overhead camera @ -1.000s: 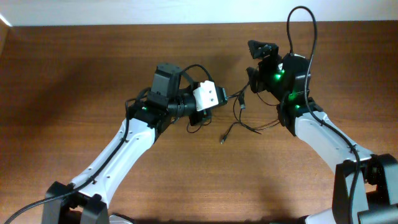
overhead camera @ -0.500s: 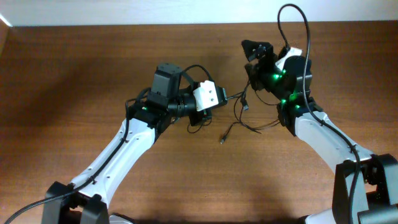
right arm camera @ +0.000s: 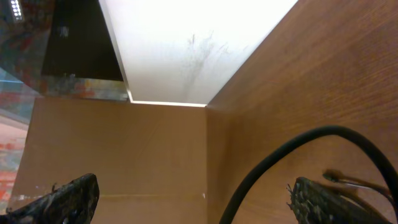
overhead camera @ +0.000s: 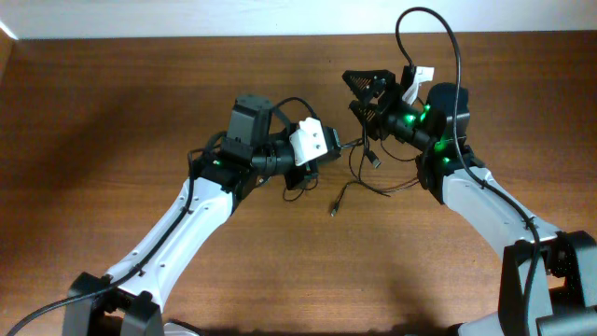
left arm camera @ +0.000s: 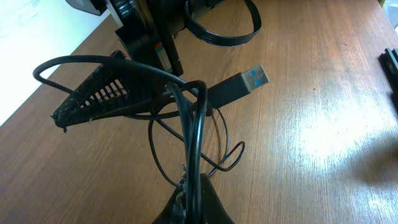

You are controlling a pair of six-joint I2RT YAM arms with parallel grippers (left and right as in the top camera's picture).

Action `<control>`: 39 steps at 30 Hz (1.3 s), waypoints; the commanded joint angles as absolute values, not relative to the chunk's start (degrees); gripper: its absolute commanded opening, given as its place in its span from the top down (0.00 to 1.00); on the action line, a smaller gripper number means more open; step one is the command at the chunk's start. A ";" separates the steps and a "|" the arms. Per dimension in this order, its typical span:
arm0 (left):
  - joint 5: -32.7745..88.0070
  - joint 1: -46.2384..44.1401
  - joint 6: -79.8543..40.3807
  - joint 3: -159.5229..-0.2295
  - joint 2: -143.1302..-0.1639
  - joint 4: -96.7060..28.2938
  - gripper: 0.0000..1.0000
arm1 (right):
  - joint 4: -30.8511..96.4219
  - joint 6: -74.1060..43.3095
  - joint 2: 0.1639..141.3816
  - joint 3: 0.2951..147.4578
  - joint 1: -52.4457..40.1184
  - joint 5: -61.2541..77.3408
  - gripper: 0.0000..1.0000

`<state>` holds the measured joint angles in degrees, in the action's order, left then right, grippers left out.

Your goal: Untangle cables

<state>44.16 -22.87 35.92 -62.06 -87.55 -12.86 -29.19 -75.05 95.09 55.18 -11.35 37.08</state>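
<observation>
Tabletop (overhead camera: 112, 112) is crossed at mid-width by the cables (overhead camera: 359, 173), strung between both arms. They are pinched in the left gripper (left arm camera: 189, 186). The right gripper (overhead camera: 362, 96) is spread wide just beyond them to the right, nearest the loose loops and USB plug (left arm camera: 239, 84).

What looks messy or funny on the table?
The cables between the two arms are looped over each other in a tangle. The left jaws pinch a few strands, and a USB plug pokes out sideways from the loops.
</observation>
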 commanded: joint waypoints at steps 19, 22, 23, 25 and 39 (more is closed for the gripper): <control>31.92 -23.20 32.08 -61.87 -87.44 -13.15 1.00 | -33.85 -80.18 93.93 55.42 -10.76 50.83 0.01; 27.03 -22.92 29.82 -61.87 -87.44 -12.43 1.00 | -31.86 -78.94 93.93 55.40 -9.23 51.03 0.01; 25.30 -22.59 28.25 -61.87 -87.44 -11.70 1.00 | -29.98 -77.62 93.93 55.42 -8.84 51.00 0.01; 24.53 -21.65 25.85 -61.87 -87.44 -9.98 1.00 | -26.87 -75.11 93.93 55.40 -8.27 50.98 0.01; 19.51 -20.34 15.03 -61.87 -87.44 -6.42 1.00 | -36.27 -73.49 93.89 55.40 -3.88 60.55 0.01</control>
<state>22.61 -20.53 19.73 -62.02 -87.55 -7.40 -35.35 -74.35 95.07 55.16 -4.75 55.90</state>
